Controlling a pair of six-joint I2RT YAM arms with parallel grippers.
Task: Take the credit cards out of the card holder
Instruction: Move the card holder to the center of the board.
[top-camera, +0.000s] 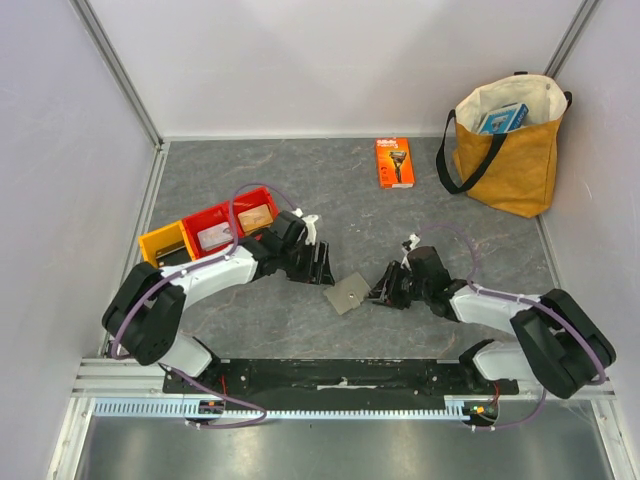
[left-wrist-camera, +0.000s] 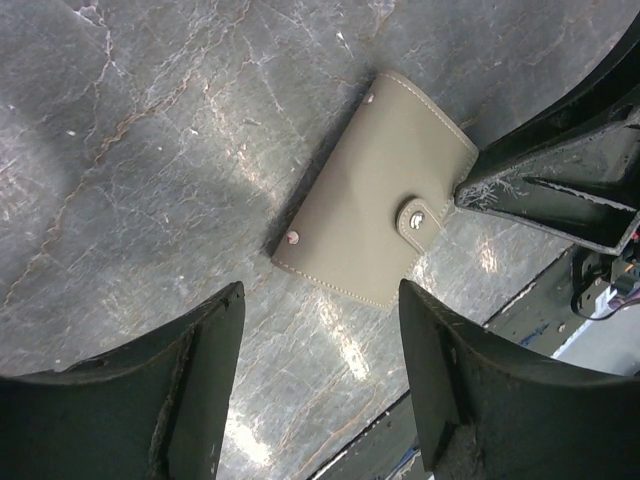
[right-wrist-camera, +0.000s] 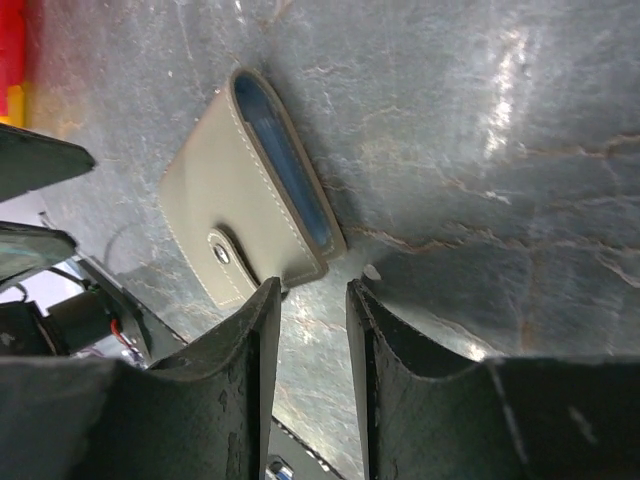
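Wallet (top-camera: 349, 293) lies flat on table (top-camera: 300, 180), closed, tab (left-wrist-camera: 420, 217) snapped, between both grippers. Cards hidden; only blue lining shows at wallet edge in right wrist view. Left gripper (top-camera: 322, 266) wide open, holds nothing, near wallet but apart. Right gripper (top-camera: 384, 292) open by narrow gap, nothing between fingers, tips at wallet corner beside tab; touching or not, cannot tell.

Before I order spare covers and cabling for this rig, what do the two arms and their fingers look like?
Both the left arm and the right arm have white link shells between bulky black joints. A thin purple cable loops along each arm. The fingers are black wedges, scuffed pale along their edges and tips.
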